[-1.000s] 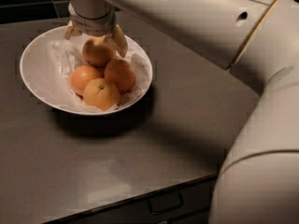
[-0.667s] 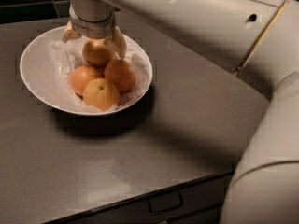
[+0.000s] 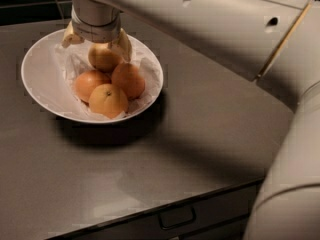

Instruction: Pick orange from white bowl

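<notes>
Against the frames from a second back we note little change. The gripper [image 3: 97,43] hangs at the same spot over the back of the white bowl [image 3: 37,84], and the four fruits lie as they did. The arm [image 3: 210,24] has crept a touch toward the right of view.

Gripper fingers [image 3: 125,44] are spread, one on each side of the pale orange [image 3: 104,58]. The finger on the left of view stands clear of the fruit. The other is just beside its skin; whether it touches we cannot tell. Nothing is pinched.

Surface: a dark grey-brown counter [image 3: 200,149], matte, with a soft sheen near the front edge. A drawer handle [image 3: 175,217] shows below that edge. Behind the counter the room is dark.

Bowl: wide, shallow and glossy, standing on the counter left of centre and lined with crinkled white paper [image 3: 67,64]. Four fruits are bunched inside, right of the bowl's middle. The pale orange sits at the back of the bunch, in the bowl, directly under the gripper. The three brighter oranges [image 3: 108,100] lie in front of it, pressed close to it and to each other.
</notes>
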Motion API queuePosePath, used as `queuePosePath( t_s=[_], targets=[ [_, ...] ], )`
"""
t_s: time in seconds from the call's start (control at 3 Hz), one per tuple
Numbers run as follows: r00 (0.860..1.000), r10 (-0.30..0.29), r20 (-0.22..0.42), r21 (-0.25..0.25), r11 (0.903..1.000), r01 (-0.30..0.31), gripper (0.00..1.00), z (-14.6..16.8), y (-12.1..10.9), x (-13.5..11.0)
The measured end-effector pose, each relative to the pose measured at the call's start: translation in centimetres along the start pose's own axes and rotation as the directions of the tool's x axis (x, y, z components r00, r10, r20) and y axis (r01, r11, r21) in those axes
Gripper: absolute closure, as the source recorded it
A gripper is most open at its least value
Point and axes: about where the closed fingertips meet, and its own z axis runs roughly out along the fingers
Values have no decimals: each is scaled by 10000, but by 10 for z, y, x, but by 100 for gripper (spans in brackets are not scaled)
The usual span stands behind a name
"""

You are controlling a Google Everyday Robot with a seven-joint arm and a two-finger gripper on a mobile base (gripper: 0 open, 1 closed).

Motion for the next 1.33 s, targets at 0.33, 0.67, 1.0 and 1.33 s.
queuePosePath(
  t_s=[0.33,0.67,1.0,1.33],
  targets=[
    [10000,-38,42,-52,10000,38,16,2,0,0],
    [9997,-29,252,-195,9998,34,16,6,3,-2],
    [9988,27,485,-345,9994,-10,18,12,9,-3],
    [9977,59,676,-454,9990,-29,20,18,12,-5]
  ],
)
